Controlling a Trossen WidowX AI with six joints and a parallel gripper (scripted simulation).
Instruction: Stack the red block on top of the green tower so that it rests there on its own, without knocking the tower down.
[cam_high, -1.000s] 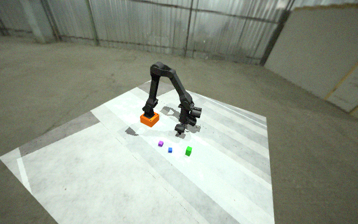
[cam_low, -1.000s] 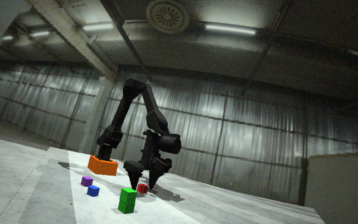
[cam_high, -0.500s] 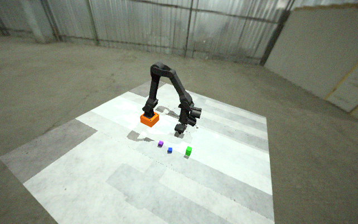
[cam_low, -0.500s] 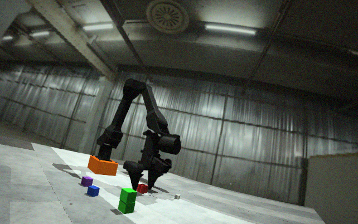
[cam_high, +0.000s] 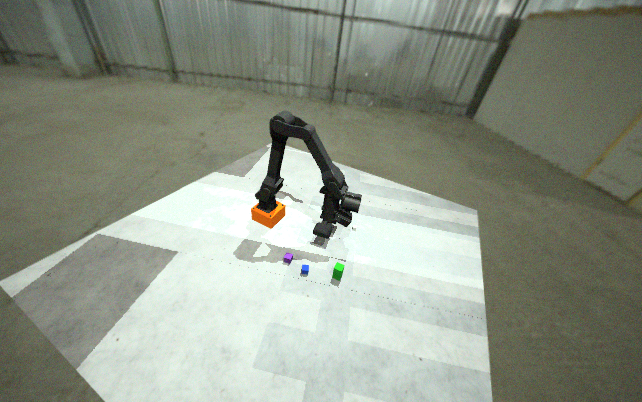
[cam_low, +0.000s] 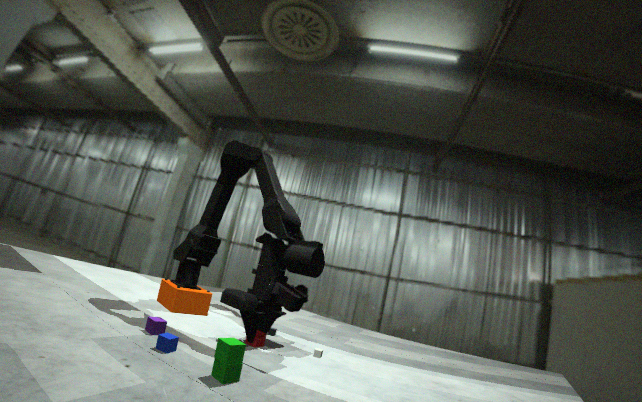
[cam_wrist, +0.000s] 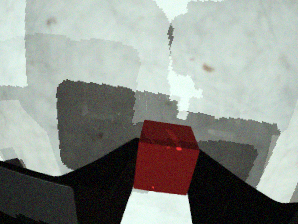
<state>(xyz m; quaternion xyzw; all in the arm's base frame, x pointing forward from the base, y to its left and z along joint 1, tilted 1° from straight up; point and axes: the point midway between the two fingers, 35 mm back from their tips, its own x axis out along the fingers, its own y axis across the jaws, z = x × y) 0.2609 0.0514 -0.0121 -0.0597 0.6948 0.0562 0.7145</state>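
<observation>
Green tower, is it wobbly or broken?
No, nothing stands out. The green tower stands upright, apart from the claw, which is shut on the red block down on the floor.

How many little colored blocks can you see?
4: red in the gripper, purple and blue side by side, and the green tower nearby, which may be stacked blocks.
</observation>
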